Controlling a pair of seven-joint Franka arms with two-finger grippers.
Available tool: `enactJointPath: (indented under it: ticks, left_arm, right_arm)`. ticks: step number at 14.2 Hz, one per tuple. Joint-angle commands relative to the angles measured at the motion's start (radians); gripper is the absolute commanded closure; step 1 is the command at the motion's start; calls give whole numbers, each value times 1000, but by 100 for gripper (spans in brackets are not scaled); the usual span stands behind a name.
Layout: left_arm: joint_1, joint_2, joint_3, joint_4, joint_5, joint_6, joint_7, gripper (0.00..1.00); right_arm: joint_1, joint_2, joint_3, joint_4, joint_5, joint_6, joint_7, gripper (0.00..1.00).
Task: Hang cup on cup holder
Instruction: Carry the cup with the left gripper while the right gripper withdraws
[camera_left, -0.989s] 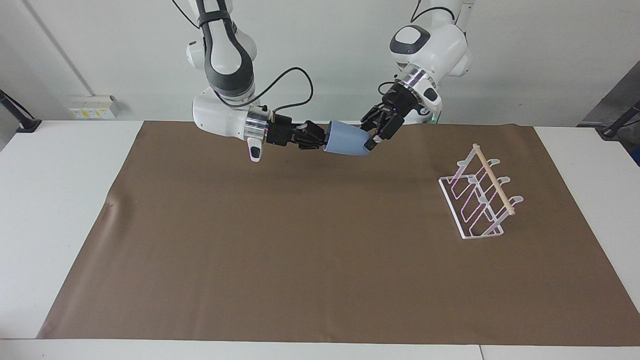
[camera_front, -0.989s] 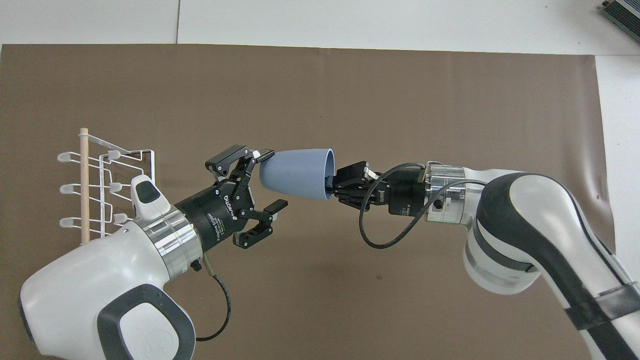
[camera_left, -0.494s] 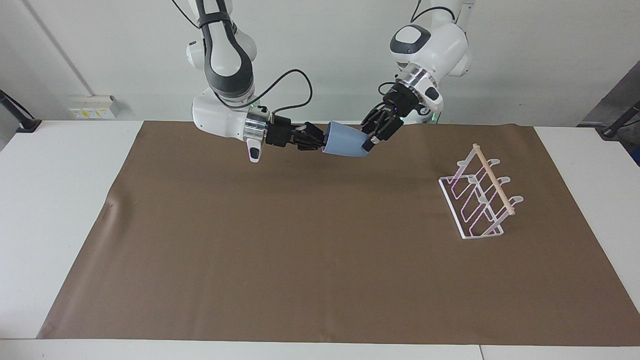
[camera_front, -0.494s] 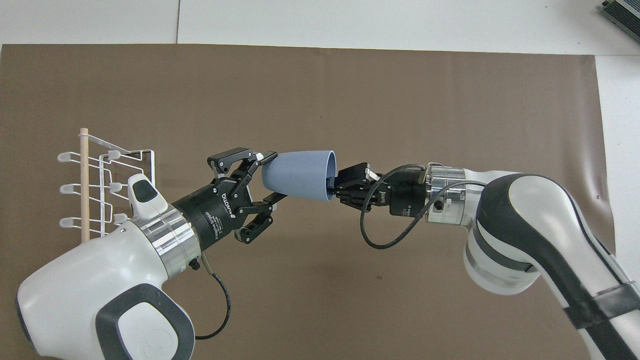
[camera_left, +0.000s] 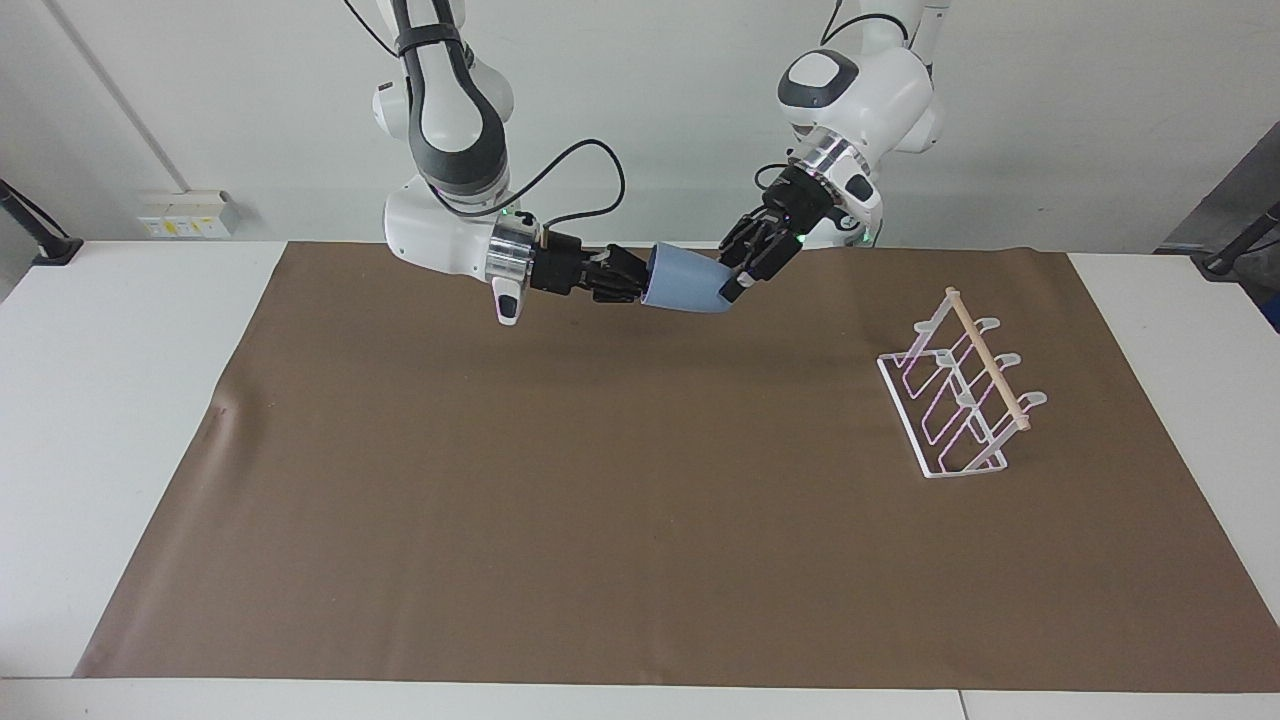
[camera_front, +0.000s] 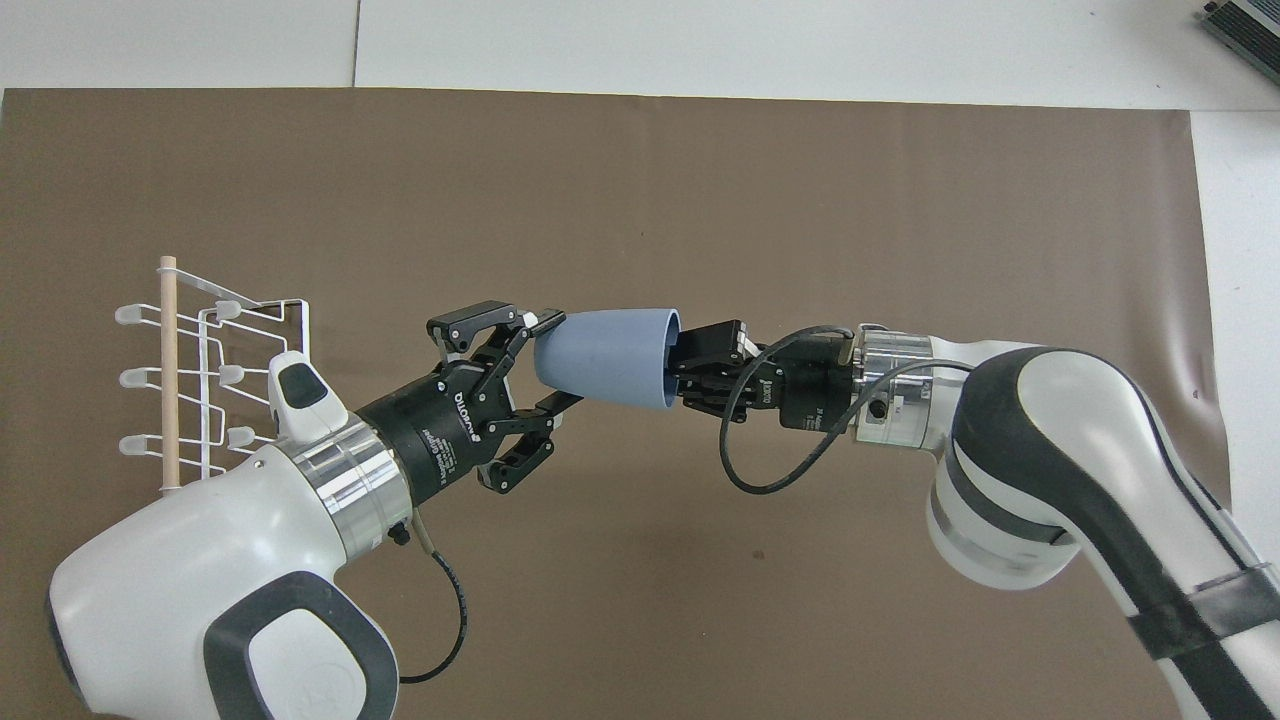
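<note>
Cup handover above the brown mat

Your left gripper (camera_front: 553, 362) clenched the light-blue cup (camera_front: 607, 356); right gripper (camera_front: 690, 366) at its rim, grip possibly loosening; cup holder (camera_left: 960, 398) stood well apart.

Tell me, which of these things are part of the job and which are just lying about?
In the job: cup, gripped at its base by the left pincer; right pincer at its rim; cup holder.
Just there: brown mat, white table, wall socket.
</note>
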Motion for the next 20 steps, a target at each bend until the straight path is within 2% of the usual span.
enactJointPath:
  ticks: [1, 3, 5, 7, 9, 10, 12, 16, 18, 20]
  left_arm:
    - [-2, 6, 8, 4, 23, -4, 11, 100]
    - [4, 15, 11, 5, 110, -6, 12, 100]
    - [63, 18, 9, 22, 230, -68, 14, 100]
    - [163, 33, 9, 83, 412, -217, 17, 100]
    - [252, 81, 9, 207, 665, -414, 21, 100]
    - [281, 105, 9, 272, 775, -485, 26, 100]
    - [314, 130, 11, 326, 897, -541, 58, 100]
    - [360, 133, 16, 352, 1099, -644, 188, 100]
    - [386, 132, 17, 372, 1219, -659, 186, 100]
    - [428, 133, 17, 395, 1333, -656, 186, 100]
  right_arm:
    - [4, -4, 3, 7, -12, 22, -10, 0]
    - [0, 1, 1, 8, -55, 21, -3, 0]
    - [-14, 7, -2, 14, -168, 21, -3, 0]
    - [-38, 10, -3, 34, -289, 21, 4, 0]
    - [-60, 10, -3, 57, -430, 21, 41, 0]
    - [-68, 9, -6, 76, -535, 21, 79, 0]
    - [-86, 7, -8, 112, -743, 21, 168, 0]
    - [-108, -2, -11, 168, -1143, 19, 329, 0]
    - [-118, -4, -12, 183, -1365, 13, 375, 0]
    - [-134, -8, -14, 194, -1519, 4, 415, 0]
